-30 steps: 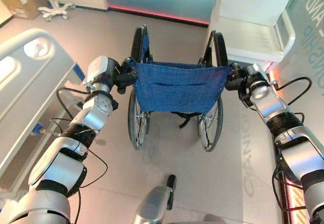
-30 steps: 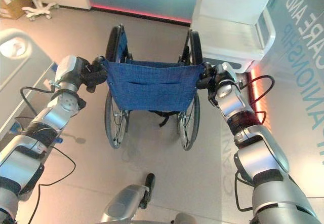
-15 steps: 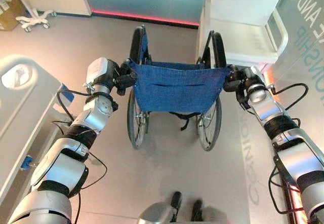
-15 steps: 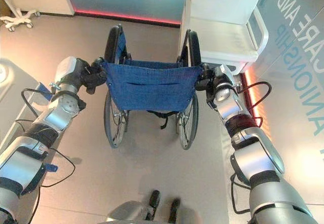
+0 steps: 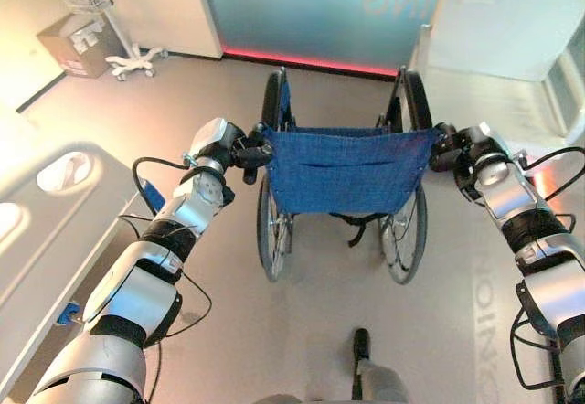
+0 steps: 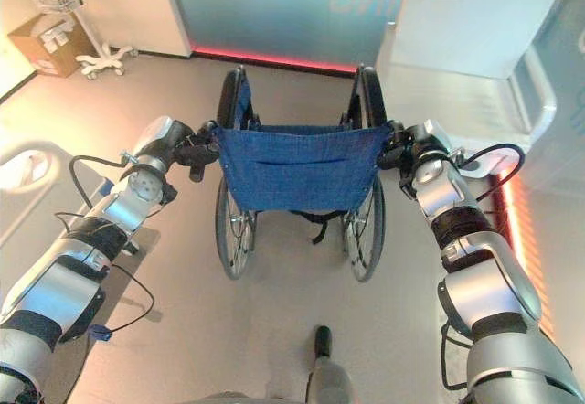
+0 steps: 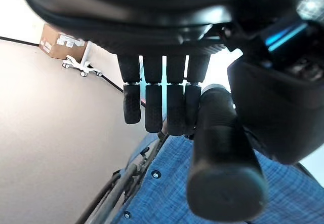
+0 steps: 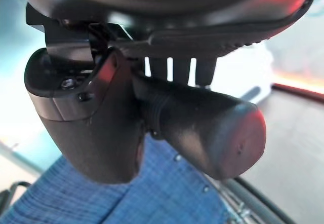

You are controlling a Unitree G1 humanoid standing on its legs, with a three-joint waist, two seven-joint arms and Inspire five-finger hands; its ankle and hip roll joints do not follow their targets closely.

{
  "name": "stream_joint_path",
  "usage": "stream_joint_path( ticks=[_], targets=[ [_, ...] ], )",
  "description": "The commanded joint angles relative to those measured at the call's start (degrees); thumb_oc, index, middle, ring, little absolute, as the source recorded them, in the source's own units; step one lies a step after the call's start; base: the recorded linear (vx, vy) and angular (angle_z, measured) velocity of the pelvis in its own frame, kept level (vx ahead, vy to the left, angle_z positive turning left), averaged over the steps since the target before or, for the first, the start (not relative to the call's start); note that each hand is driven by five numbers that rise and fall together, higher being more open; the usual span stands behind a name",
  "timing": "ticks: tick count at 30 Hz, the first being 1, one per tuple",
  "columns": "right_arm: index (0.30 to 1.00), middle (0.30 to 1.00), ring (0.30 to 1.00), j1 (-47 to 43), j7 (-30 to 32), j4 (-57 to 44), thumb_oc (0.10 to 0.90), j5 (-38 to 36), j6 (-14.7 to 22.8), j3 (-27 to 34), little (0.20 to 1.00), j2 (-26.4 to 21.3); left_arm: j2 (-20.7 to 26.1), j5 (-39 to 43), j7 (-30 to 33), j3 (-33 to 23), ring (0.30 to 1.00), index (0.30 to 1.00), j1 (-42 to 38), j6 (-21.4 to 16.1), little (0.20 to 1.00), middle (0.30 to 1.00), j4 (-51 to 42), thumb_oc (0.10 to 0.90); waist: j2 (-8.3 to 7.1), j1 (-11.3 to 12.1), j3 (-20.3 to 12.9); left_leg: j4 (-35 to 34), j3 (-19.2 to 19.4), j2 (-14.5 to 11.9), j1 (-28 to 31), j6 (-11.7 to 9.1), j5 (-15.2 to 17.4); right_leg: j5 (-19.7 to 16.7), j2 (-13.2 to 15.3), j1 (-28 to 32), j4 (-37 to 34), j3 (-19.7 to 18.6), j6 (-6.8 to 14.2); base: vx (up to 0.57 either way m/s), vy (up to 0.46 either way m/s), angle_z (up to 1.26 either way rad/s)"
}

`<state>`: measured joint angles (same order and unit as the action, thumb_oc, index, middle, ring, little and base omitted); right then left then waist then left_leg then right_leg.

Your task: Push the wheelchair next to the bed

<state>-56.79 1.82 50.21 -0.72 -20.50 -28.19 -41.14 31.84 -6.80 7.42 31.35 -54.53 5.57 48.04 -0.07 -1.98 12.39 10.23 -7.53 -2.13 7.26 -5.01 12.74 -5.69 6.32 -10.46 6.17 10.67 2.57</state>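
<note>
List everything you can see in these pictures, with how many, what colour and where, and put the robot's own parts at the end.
wheelchair: one, black frame with a blue cloth back, mid-floor ahead of the robot, its back towards it
push handles: two, black, at the top corners of the blue back; left handle, right handle
bed: one, pale grey, along the robot's left
cardboard box: one, brown, far left by the wall
wheeled stand base: one, white, beside the box
white unit: one, far right, beyond the wheelchair
glass panel: one, teal, with a red strip along its foot, straight ahead
left hand: dark, curled round the left handle
right hand: dark, curled round the right handle
</note>
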Motion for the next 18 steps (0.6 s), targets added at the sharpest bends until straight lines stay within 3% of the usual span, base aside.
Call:
stream_joint_path(
  ticks=[1,3,7,9,14,15,16,18],
  targets=[
    [0.3,0.3,0.3,-7.6,-4.9,-3.9,0.4,3.6,5.7,-11.6,0.3,2.4,5.2,-2.2,-0.4,3.9,0.3,0.3,6.0,1.1,0.3,0.3,-1.1,0.4,-2.83,3.6,-1.4,3.1,1.9,-4.0,2.9,1.9,-4.3,0.3,4.7,-4.2,3.6,-1.7,4.5,0.31,-0.232,0.09],
    [0.3,0.3,0.3,-7.1,-5.1,-4.5,0.4,3.6,5.1,-11.8,0.3,2.9,4.9,-1.4,0.8,3.4,0.3,0.3,6.3,1.7,0.3,0.3,-1.0,0.4,-2.6,2.8,-2.1,4.6,2.8,-6.3,1.5,1.0,-11.2,2.5,2.2,-1.8,2.6,-0.6,2.1,0.31,-0.254,-0.08],
    [0.3,0.3,0.3,-6.2,-4.7,-5.3,0.4,5.2,5.9,-12.0,0.3,2.4,4.5,0.1,2.2,2.6,0.3,0.3,6.9,1.8,0.3,0.3,-1.0,0.4,-2.89,2.4,-2.4,9.3,4.0,-5.8,-0.6,1.3,-14.4,4.9,0.9,1.1,2.5,0.6,-0.3,0.33,-0.209,0.01],
    [0.3,0.3,0.3,-5.2,-4.0,-4.8,0.4,7.6,6.6,-11.8,0.3,2.6,3.7,0.4,2.1,1.9,0.3,0.3,7.1,1.3,0.3,0.3,-1.2,0.4,-2.79,3.6,-1.2,10.8,4.5,-3.0,-4.6,2.8,-13.0,6.8,-0.7,5.4,2.5,-0.2,-1.3,0.35,-0.164,-0.1],
    [0.3,0.3,0.3,-5.0,-2.8,-2.7,0.4,11.2,7.3,-11.5,0.3,2.8,1.6,0.2,1.6,1.9,0.3,0.3,7.0,0.7,0.3,0.3,-1.4,0.4,-2.19,5.6,0.9,6.7,7.6,2.6,-12.1,4.0,-10.9,9.4,-3.2,11.2,1.9,-1.0,-1.5,0.33,-0.104,-0.04],
    [0.3,0.3,0.3,-4.7,-2.5,-3.0,0.4,11.4,7.2,-11.5,0.3,2.6,1.6,0.4,1.0,2.3,0.3,0.3,6.6,0.2,0.3,0.3,-1.3,0.4,-1.4,6.9,2.2,6.0,8.9,4.6,-17.6,3.4,-13.0,10.8,-5.1,13.7,1.9,-1.6,-2.0,0.34,-0.128,0.03],
    [0.3,0.3,0.3,-4.6,-2.4,-3.2,0.4,11.3,7.1,-11.6,0.3,2.5,1.7,0.4,0.8,2.4,0.3,0.3,6.6,0.2,0.3,0.3,-1.4,0.4,-1.09,7.3,2.6,5.8,9.3,4.9,-19.0,3.2,-14.0,11.3,-5.8,14.4,1.9,-1.9,-2.3,0.4,-0.132,0.02],
    [0.3,0.3,0.3,-4.4,-2.5,-3.3,0.4,10.9,8.1,-11.5,0.3,2.2,2.4,-0.1,-0.1,2.4,0.3,0.3,7.6,0.1,0.3,0.3,-2.0,0.4,0.32,9.5,3.5,2.7,10.1,6.7,-24.2,2.2,-19.2,13.0,-9.1,17.5,2.2,-4.1,-3.1,0.42,-0.087,-0.18]
  ],
)
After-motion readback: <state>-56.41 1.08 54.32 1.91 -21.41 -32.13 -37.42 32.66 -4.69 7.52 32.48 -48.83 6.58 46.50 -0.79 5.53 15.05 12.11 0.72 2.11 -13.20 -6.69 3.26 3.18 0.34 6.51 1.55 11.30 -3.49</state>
